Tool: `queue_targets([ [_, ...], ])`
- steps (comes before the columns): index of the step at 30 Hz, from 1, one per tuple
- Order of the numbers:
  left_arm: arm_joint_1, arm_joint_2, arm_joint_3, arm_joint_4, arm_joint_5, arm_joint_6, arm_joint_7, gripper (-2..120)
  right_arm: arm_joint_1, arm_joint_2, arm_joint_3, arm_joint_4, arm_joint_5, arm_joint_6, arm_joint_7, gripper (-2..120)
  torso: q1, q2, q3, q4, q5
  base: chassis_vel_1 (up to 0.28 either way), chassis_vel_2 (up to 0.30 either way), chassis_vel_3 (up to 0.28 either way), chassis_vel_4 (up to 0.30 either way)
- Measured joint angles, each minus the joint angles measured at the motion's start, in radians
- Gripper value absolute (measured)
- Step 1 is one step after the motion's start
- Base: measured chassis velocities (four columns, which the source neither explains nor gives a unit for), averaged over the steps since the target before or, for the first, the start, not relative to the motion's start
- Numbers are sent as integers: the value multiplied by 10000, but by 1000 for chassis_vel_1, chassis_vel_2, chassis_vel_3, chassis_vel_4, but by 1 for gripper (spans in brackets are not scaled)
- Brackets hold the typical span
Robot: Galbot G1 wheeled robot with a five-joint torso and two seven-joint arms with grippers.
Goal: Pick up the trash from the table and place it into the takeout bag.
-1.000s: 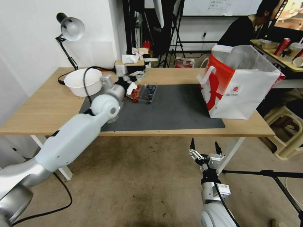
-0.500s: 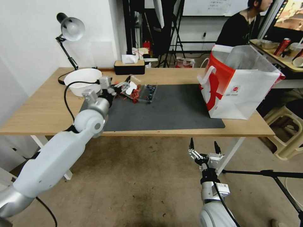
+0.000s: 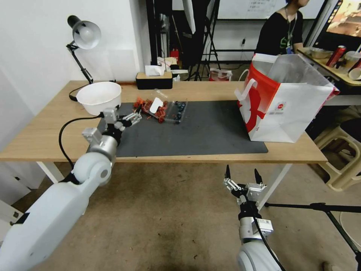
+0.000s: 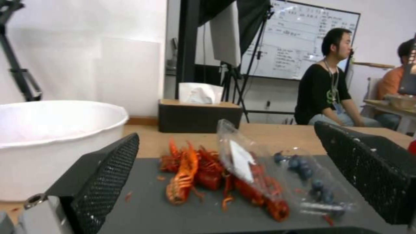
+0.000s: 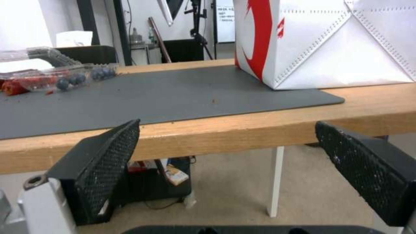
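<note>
Hovering low over the near left corner of the dark mat (image 3: 210,131), the left pincer (image 3: 132,116) is wide open and holds nothing. The trash (image 3: 163,109), red shells and a clear wrapper with blue berries, lies on the mat just past it, toward the takeout bag (image 3: 285,109). The pile runs longways across the surface (image 3: 45,128). The right pincer (image 3: 243,177) hangs open and empty below the surface edge, so the left arm is nearer.
</note>
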Motion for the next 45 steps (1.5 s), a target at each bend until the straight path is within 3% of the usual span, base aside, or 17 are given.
queue_targets([
  [10, 1789, -314, -1230, -343, 931, -379, 446, 100, -4, -12, -7, 12, -1, 22, -1, 100, -1, 1, 0, 2, 0, 0, 0, 0, 0],
  [26, 3384, -866, -2463, -572, 1876, -808, 1109, 100, 5, 34, 74, 42, 12, 40, 2, 100, -1, 0, 0, 0, 1, 0, 0, 0, 0],
  [45, 5119, -1575, -3171, -515, 2785, -2079, 1593, 100, 44, 79, 56, 16, 15, 59, 0, 100, -1, 0, 0, 1, 1, 0, 0, 0, 0],
])
